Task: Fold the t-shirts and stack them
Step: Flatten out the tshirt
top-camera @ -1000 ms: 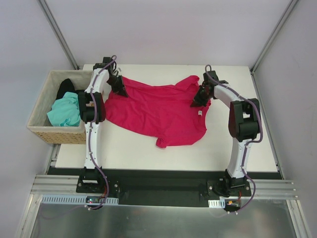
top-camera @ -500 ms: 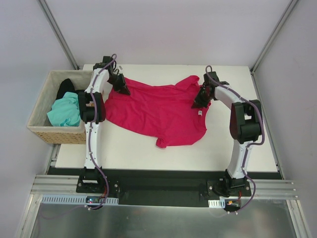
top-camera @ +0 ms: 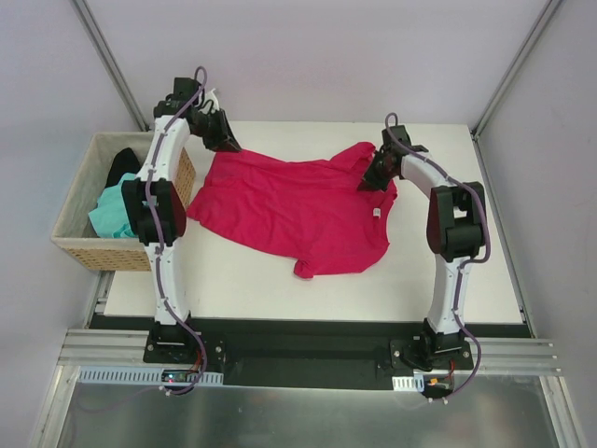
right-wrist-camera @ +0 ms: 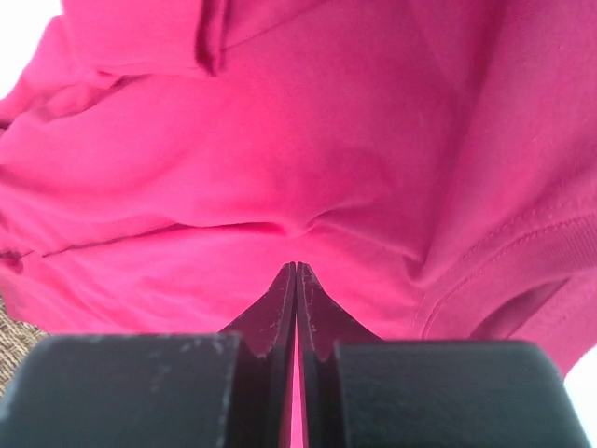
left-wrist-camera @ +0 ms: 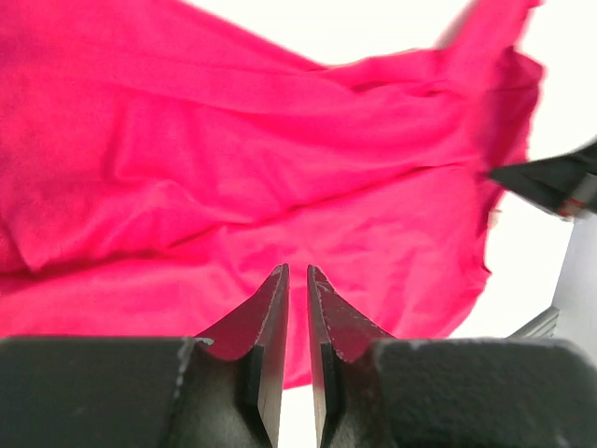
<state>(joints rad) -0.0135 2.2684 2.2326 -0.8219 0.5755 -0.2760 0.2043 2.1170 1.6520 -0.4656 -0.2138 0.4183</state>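
Crimson t-shirt [top-camera: 298,205] spread rumpled across the middle of a white table [top-camera: 448,271], boxed in by pale grey walls [top-camera: 308,56] and slanting metal struts [top-camera: 107,61]; mint-green t-shirt [top-camera: 112,213] and black t-shirt [top-camera: 121,166] heaped in a wicker basket [top-camera: 93,254] off the table's left edge. Right gripper [right-wrist-camera: 295,266] shut and empty just over the crimson cloth's far right edge; left gripper [left-wrist-camera: 298,271] poised above the far left corner, fingers slightly parted, holding nothing.

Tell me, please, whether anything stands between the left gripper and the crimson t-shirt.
Nothing visible does. The left gripper hangs near the far left corner of the crimson t-shirt, jaws slightly apart and empty, and its wrist view shows only open cloth ahead. The wicker basket stands off to the left, out of the way.
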